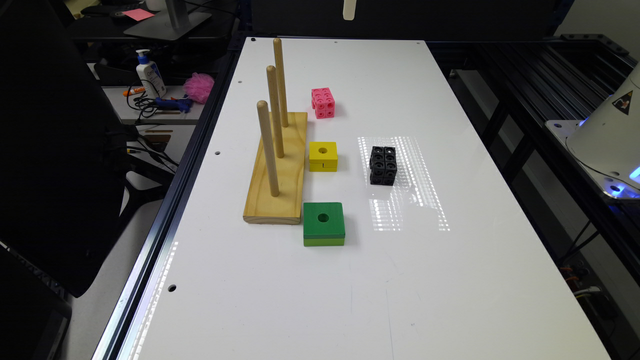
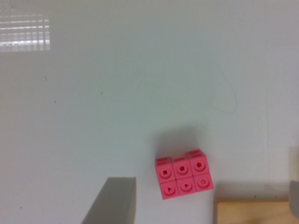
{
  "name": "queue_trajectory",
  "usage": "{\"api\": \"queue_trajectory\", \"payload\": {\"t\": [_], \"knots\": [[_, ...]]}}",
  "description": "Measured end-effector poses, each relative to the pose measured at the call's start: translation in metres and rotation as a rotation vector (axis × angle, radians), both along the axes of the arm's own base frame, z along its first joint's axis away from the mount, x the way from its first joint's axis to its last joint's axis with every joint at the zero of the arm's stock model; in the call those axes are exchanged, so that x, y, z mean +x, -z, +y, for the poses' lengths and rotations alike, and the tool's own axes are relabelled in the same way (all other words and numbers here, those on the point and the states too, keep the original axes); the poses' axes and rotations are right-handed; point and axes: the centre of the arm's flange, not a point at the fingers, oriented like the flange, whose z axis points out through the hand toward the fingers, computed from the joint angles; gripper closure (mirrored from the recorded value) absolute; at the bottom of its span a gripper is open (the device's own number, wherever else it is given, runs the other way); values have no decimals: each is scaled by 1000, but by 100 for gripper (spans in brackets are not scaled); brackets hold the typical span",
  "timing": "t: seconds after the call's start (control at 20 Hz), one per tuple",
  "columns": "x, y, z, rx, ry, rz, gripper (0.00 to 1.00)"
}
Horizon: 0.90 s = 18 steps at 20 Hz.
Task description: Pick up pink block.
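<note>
The small bright pink plastic cube [image 1: 323,103] [image 2: 184,173] of linked cubes sits on the white table [image 1: 450,280], just beside the pale wooden peg board [image 1: 278,170]. My gripper [image 2: 205,205] holds nothing; how wide it stands, I cannot tell

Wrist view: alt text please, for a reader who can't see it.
A pink block of linked cubes with round holes sits on a white table. A grey finger of the tool juts in beside it without touching, and a wooden base's corner lies close by.
</note>
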Motion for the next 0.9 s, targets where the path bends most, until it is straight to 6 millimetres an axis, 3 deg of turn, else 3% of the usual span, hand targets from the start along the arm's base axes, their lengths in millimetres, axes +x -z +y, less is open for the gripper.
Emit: {"api": "queue_trajectory", "payload": {"t": [0.6,0.7,0.9], "knots": [[1,1,0,0,0,1,0],[2,9,0,3,-1,11,0],[11,44,-3,5,-1,12,0]]}}
